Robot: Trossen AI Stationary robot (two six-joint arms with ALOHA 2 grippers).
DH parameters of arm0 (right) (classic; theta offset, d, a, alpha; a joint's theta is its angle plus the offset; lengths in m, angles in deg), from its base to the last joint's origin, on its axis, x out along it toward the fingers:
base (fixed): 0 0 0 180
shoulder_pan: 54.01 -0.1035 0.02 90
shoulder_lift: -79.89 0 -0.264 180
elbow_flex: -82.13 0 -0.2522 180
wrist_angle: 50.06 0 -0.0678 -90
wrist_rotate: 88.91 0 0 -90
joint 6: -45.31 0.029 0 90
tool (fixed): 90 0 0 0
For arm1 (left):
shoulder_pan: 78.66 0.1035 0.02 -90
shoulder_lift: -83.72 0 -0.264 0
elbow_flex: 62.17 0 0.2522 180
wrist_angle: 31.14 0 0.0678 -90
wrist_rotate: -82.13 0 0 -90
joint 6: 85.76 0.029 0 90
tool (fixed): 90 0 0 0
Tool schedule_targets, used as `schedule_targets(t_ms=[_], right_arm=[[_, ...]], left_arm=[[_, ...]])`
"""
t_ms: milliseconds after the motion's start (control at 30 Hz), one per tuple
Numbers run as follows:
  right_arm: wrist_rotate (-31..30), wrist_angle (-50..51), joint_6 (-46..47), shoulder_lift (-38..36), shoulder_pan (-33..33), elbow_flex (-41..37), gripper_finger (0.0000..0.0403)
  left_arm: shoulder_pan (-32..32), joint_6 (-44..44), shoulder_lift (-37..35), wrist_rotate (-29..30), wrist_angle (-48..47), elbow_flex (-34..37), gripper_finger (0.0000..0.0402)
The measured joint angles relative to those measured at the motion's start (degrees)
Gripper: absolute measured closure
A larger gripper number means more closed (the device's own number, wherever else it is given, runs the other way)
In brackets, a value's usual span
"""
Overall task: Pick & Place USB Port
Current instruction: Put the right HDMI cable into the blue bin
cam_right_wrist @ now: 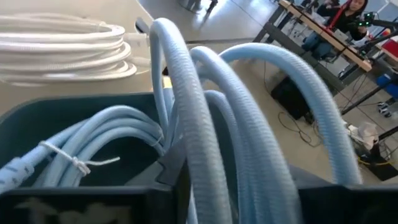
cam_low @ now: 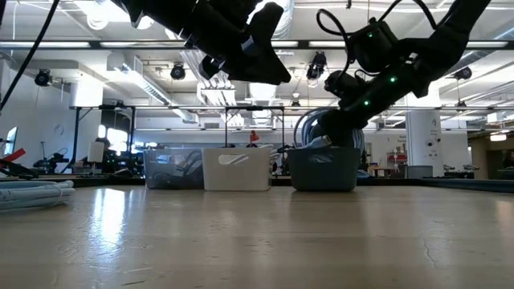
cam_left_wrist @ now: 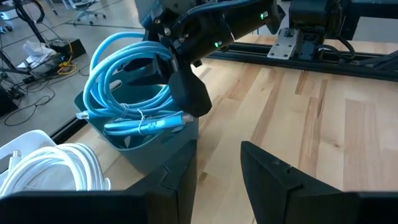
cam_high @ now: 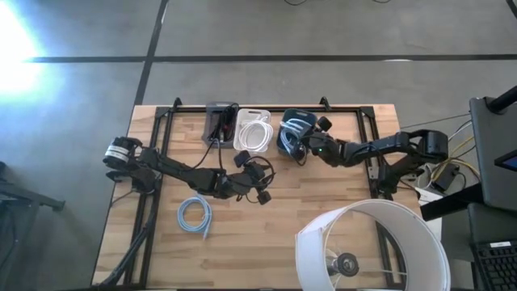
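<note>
A coil of light-blue cable (cam_left_wrist: 127, 81) stands tilted in the blue bin (cam_high: 292, 136) at the table's far edge, over another tied blue coil (cam_left_wrist: 143, 124). My right gripper (cam_high: 302, 149) is at this bin, opening around the coil's strands. My left gripper (cam_high: 260, 184) hovers open above the table's middle, near the bins, touching nothing; its fingers (cam_left_wrist: 180, 180) point toward the blue bin. A second blue cable coil (cam_high: 195, 215) lies flat on the table near the left arm. A white bin (cam_high: 253, 129) holds white cable, and a dark bin (cam_high: 220, 121) holds black cable. My right gripper is around several strands of the blue coil's upper loop (cam_right_wrist: 205, 143), which run between the two fingers (cam_right_wrist: 171, 180). It reaches in from the table's right side, slanting down over the bin. The coil's lower part sits inside the blue bin while the loop stands up.
The three bins stand side by side along the far edge inside a black frame (cam_high: 161, 121). A large white lampshade (cam_high: 371, 246) covers the table's near right corner. Bare wood (cam_high: 266, 242) lies at the near middle.
</note>
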Motion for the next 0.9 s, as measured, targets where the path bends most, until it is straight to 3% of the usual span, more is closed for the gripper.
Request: schedule_targets(t_ms=[167, 300, 633, 900], right_arm=[[0.5, 2.5, 0.8, -1.0, -0.2, 0.7, 0.0259], [4.7, 2.4, 3.8, -3.3, -0.3, 1.0, 0.024], [9.6, 6.0, 7.5, -9.3, -0.3, 1.1, 0.0222], [28.4, 7.7, 10.8, -10.8, -0.3, 1.1, 0.0234]], left_arm=[[0.0, 0.0, 0.0, 0.0, 0.0, 0.0, 0.0275], [0.0, -0.2, 0.0, 0.0, 0.0, 0.0, 0.0276], [0.0, -0.3, 0.0, 0.0, 0.0, 0.0, 0.0276], [0.0, -0.3, 0.0, 0.0, 0.0, 0.0, 0.0275]])
